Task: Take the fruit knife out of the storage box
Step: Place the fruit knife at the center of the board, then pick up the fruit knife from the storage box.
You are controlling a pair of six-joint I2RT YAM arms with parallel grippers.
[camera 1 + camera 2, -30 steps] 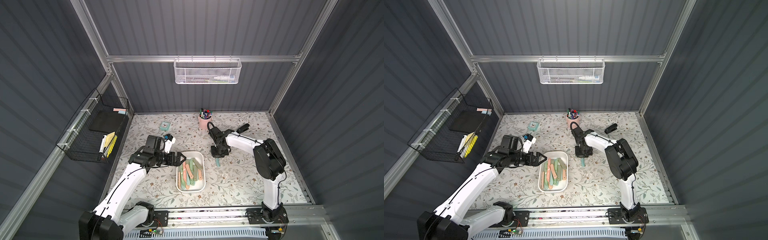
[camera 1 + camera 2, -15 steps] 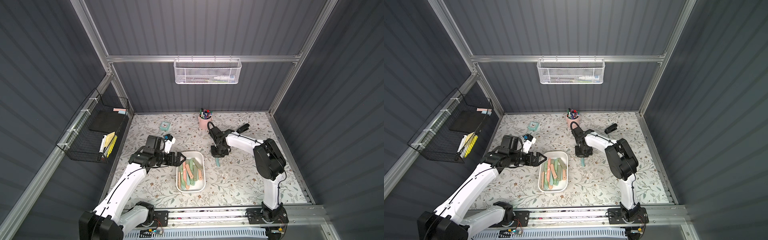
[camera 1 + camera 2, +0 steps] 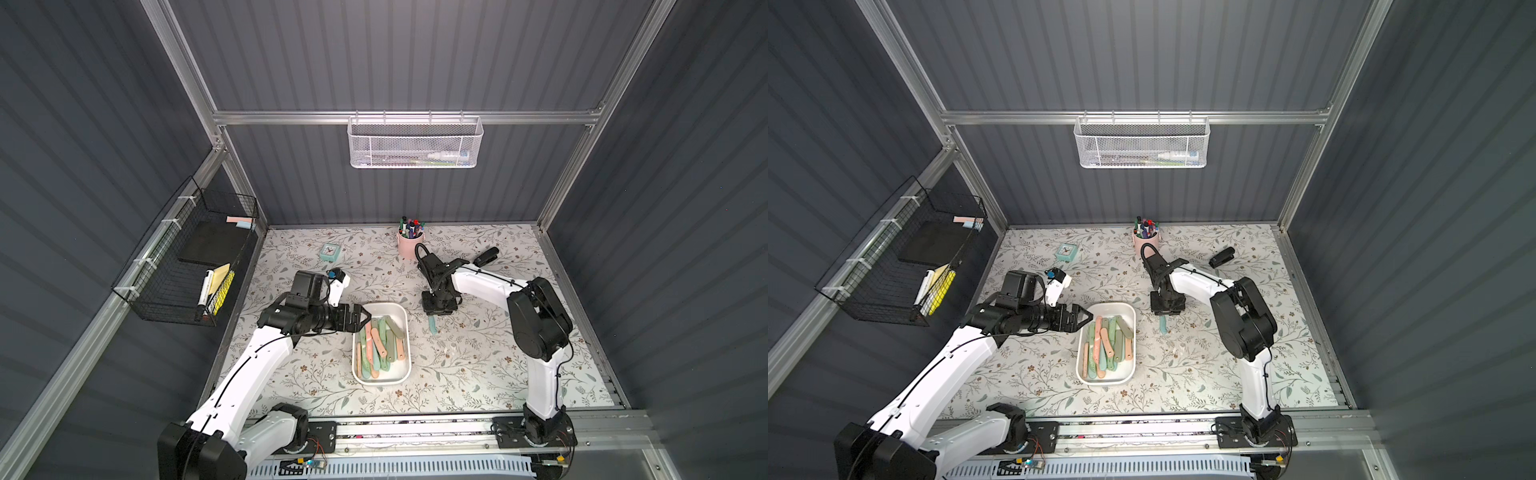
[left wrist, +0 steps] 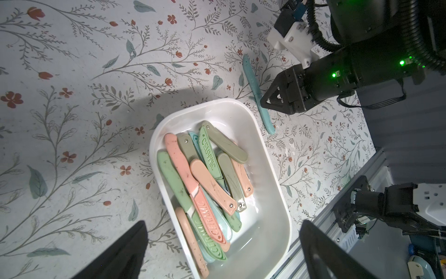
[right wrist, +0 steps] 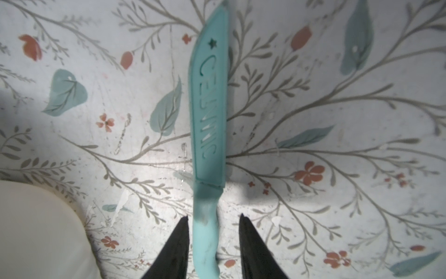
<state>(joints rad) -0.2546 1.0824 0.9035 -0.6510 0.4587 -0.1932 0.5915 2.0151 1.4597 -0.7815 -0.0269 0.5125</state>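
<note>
The white storage box [image 3: 409, 353] [image 3: 1133, 353] [image 4: 270, 169] lies mid-table and holds several pink, green and teal fruit knives [image 3: 380, 345] [image 4: 205, 174]. One teal fruit knife [image 3: 433, 324] [image 3: 1163, 324] [image 4: 255, 89] [image 5: 208, 108], marked CERAMIC, lies flat on the floral mat just right of the box. My right gripper [image 3: 438, 309] [image 3: 1167, 309] [image 5: 213, 217] points down over its handle, open, with a gap on each side of the handle. My left gripper [image 3: 365, 318] [image 3: 1088, 316] [image 4: 223, 222] is wide open above the box's far left corner, holding nothing.
A pink cup of pens [image 3: 410, 245], a small teal clock [image 3: 330, 252] and a black stapler-like object [image 3: 486, 256] stand at the back of the mat. A black wire basket [image 3: 187, 266] hangs on the left wall, a white mesh basket [image 3: 415, 143] on the back wall.
The right gripper's jaws have spread off the teal knife's handle, leaving the knife on the mat. Both arms have stayed almost where they were.
</note>
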